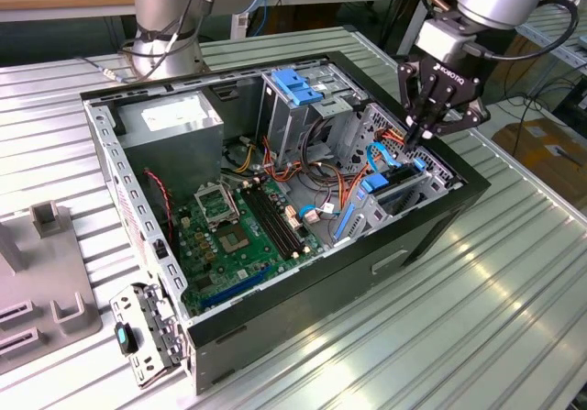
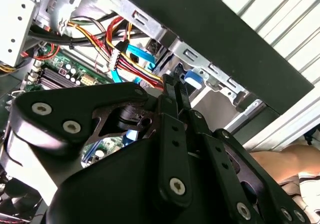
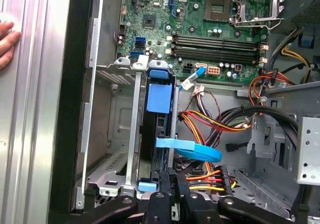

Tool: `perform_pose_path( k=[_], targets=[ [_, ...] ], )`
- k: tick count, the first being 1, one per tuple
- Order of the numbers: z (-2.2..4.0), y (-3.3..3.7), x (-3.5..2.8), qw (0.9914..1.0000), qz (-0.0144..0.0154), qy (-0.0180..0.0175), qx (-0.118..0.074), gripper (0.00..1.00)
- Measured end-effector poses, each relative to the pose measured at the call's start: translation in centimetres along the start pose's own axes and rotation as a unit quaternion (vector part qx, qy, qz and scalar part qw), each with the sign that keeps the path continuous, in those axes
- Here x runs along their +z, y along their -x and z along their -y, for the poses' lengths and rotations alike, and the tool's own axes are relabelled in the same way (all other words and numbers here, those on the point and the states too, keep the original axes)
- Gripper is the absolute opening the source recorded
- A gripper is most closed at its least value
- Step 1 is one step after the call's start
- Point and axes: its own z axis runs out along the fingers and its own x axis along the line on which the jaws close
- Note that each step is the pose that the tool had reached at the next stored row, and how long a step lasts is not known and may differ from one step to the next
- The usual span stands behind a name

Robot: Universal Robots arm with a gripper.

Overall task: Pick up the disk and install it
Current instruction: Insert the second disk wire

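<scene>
Blue-railed, the disk (image 3: 156, 134) stands on edge in the grey drive bay (image 3: 107, 149) at lower centre of the first wrist view, seated inside the open black computer case (image 1: 440, 217). Directly over its end, the gripper (image 1: 422, 135) has its jaws pressed together, fingertips (image 3: 172, 181) just above the disk's near edge. Around it lie a blue ribbon cable (image 3: 187, 149), coloured wires (image 3: 210, 124) and the green motherboard (image 1: 234, 236).
</scene>
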Motion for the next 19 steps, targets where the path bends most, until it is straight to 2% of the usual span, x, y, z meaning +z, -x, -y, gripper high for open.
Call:
perform_pose_path(
  k=[2, 5, 8, 11, 13, 19],
  targets=[
    [-0.41, 0.01, 0.15, 1.0, 0.0001, -0.0002, 0.0, 0.16],
    [-0.62, -0.04, 0.75, 1.0, 0.0, -0.0005, 0.0, 0.16],
    [-0.68, -0.26, 0.88, 1.0, 0.0003, -0.0009, 0.0, 0.16],
    [-0.71, -0.48, 0.89, 0.99999, 0.003, -0.0011, 0.0, 0.16],
    [-0.77, -0.97, 0.93, 0.99998, 0.0055, -0.0014, 0.0, 0.16],
    [-1.01, -0.96, 1.26, 0.99998, 0.0058, -0.0014, 0.001, 0.16]
  ],
)
